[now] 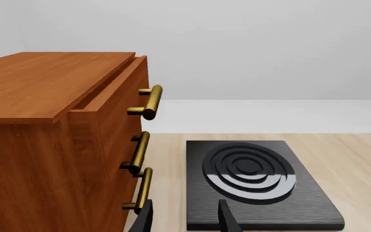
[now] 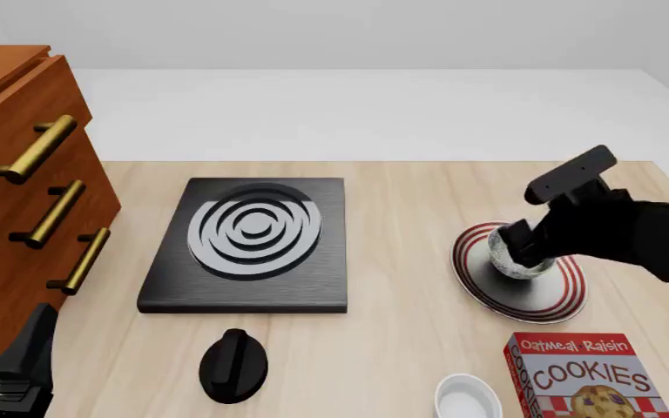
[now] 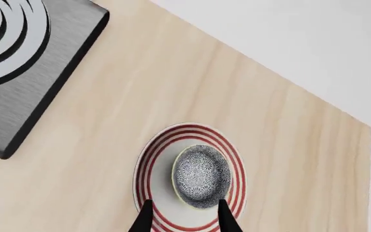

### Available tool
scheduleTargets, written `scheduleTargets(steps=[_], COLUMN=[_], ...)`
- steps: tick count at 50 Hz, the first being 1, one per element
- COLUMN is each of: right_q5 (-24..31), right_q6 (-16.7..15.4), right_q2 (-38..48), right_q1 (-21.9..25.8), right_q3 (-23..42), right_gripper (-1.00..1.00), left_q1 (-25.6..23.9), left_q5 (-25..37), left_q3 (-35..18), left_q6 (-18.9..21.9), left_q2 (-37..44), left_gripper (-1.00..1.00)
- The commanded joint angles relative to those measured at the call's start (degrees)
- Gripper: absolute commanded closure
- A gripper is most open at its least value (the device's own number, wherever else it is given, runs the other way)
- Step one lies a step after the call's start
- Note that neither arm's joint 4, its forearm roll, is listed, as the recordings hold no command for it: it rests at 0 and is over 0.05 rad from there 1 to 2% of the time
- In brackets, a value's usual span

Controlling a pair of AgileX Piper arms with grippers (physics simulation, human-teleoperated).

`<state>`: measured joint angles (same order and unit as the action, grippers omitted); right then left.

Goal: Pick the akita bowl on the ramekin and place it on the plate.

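right gripper [image 2: 518, 252] hiding part of akita bowl [image 2: 523, 265], cookie box [image 2: 584, 376] and ramekin [image 2: 469, 400] cut off by edge

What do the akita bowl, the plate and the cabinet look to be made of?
Akita bowl: likely glazed ceramic, with a fine speckled pattern inside. Plate: glossy white ceramic, judging by its painted red rings. Cabinet: varnished reddish wood with visible grain; handles look like brass.

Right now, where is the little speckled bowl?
In the front view, the akita bowl sits on the plate at the table's right side, right of the stove slab, below the right gripper.
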<state>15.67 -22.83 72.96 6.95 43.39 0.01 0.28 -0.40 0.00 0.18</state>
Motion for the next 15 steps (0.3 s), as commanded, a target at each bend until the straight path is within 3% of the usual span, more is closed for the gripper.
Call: scheduleTargets(steps=[1, 8, 12, 14, 15], right_q5=[-8.5, -13.9, -16.3, -17.0, -17.8], right_q6=[7.7, 15.5, 17.3, 21.4, 21.9], right_q2=[-9.6, -19.8, -23.6, -26.4, -27.2], right_q1=[0.0, -0.1, 0.5, 0.9, 0.3], right_q3=[-7.3, -12.9, -16.6, -18.1, -18.9], right_gripper=[-1.0, -1.0, -1.0, -1.0, -1.0], left_q1=[0.0, 0.0, 0.0, 0.0, 0.0], left_q5=[0.0, 0.0, 0.0, 0.0, 0.0], left_q3=[0.0, 0.0, 0.0, 0.0, 0.0], left_q6=[0.0, 0.0, 0.0, 0.0, 0.0], left_q2=[0.0, 0.0, 0.0, 0.0, 0.0], left_gripper=[-1.0, -1.0, -1.0, -1.0, -1.0])
